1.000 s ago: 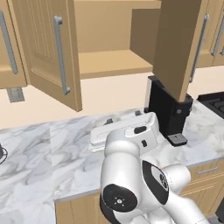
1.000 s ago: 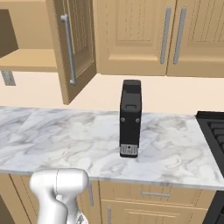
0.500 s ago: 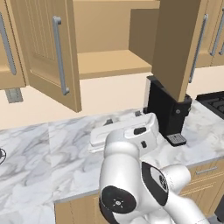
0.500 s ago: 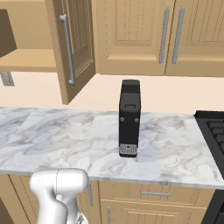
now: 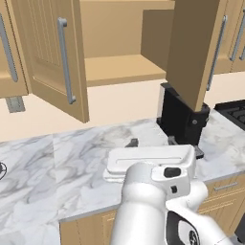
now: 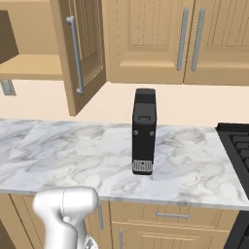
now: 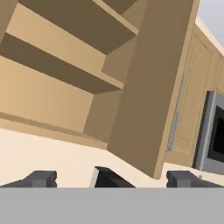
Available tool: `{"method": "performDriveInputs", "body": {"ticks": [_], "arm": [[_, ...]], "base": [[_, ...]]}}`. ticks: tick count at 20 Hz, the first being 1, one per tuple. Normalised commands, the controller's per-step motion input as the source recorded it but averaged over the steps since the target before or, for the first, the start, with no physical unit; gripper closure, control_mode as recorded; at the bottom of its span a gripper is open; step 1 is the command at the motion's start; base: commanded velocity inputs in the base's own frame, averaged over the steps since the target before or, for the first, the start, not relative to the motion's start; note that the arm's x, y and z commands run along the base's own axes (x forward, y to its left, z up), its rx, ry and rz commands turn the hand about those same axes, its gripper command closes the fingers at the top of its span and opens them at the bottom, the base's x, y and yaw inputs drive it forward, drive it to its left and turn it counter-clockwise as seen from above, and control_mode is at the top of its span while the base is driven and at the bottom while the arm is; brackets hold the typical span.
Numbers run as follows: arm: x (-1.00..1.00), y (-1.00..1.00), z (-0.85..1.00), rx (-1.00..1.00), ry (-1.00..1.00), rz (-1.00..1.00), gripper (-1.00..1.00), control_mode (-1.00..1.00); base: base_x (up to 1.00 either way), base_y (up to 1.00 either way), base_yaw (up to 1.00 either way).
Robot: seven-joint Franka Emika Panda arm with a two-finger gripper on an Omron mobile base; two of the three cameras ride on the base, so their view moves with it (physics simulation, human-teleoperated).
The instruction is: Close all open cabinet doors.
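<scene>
Both cabinet doors hang wide open: the left door (image 5: 50, 57) swung toward the camera, the right door (image 5: 194, 48) edge-on above the black coffee machine (image 5: 182, 117). The gripper (image 7: 111, 178) points up at the shelves, jaws apart.

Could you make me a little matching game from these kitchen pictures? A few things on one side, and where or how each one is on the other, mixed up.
Things:
1. left cabinet door
2. black coffee machine
3. stove
4. shelf

States or places:
A. bare, inside the open cabinet
B. standing upright on the marble counter
C. swung open, grey bar handle facing out
D. dark, at the right end of the counter

Pairs: 1-C, 2-B, 3-D, 4-A
</scene>
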Motion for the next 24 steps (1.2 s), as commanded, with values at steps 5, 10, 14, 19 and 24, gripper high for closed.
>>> {"method": "performDriveInputs", "body": {"ticks": [5,10,14,19,24], "arm": [[-0.08,-1.0,-0.29,0.09,-0.21,0.06,-1.0,-1.0],[-0.13,-1.0,-0.35,0.1,-0.14,0.06,-1.0,-1.0],[-0.22,-1.0,-0.48,0.12,-0.18,0.07,-1.0,-1.0],[-0.21,-1.0,-0.39,0.19,-0.22,0.1,-1.0,-1.0],[0.06,-1.0,-0.22,0.28,-0.1,0.05,-1.0,-1.0]], "base": [[0.0,0.0,0.0],[0.0,0.0,0.0],[0.0,0.0,0.0],[0.0,0.0,0.0],[0.0,0.0,0.0]]}}
